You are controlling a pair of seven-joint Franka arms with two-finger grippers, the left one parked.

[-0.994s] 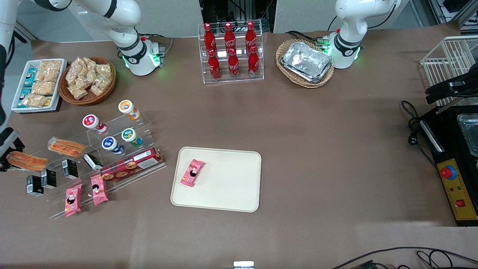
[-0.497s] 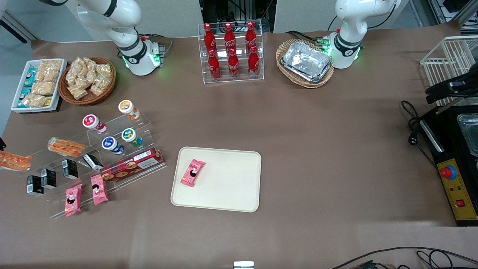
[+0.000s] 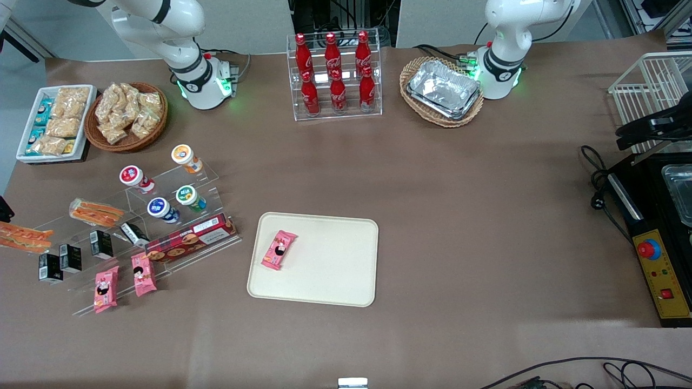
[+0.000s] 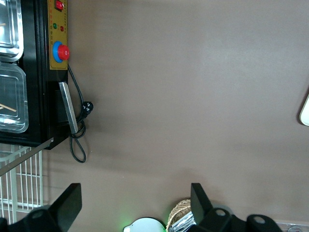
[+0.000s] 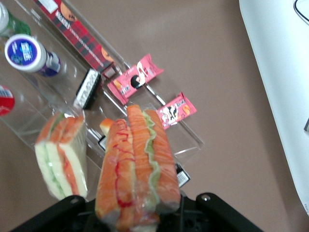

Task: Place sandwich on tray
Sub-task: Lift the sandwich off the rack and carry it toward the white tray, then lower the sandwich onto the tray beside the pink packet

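Clearly the clear-wrapped long sandwich roll with orange-red filling [image 5: 136, 169] is off its shelf and in the air: in the right wrist view the gripper [image 5: 140, 215] is pinching it at one end, dark fingers pressed on either broad face, the roll standing out lengthwise from the jaws. In the front view the sandwich [image 3: 24, 238] shows only at the picture's edge, toward the working arm's end of the table from the stepped clear acrylic display rack [image 3: 178, 216] and well apart from the large cream-beige rectangular tray [image 3: 335, 270]. A second wrapped sandwich [image 3: 95, 212] sits on that rack beside the small lidded cups. The tray lies toward the parked arm's end from the rack, with one pink snack packet [image 3: 279, 249] on it nearer the rack and bare surface across the rest. I judge the roll light but soft — bread that squashes under a hard squeeze, and film slick enough to let it slide or droop when held by one end. The broad flat faces, closer to mid-length, look like the better hold; a gentle grip and a low, level set-down on the bare part of the tray would suit it — clear of the packet.
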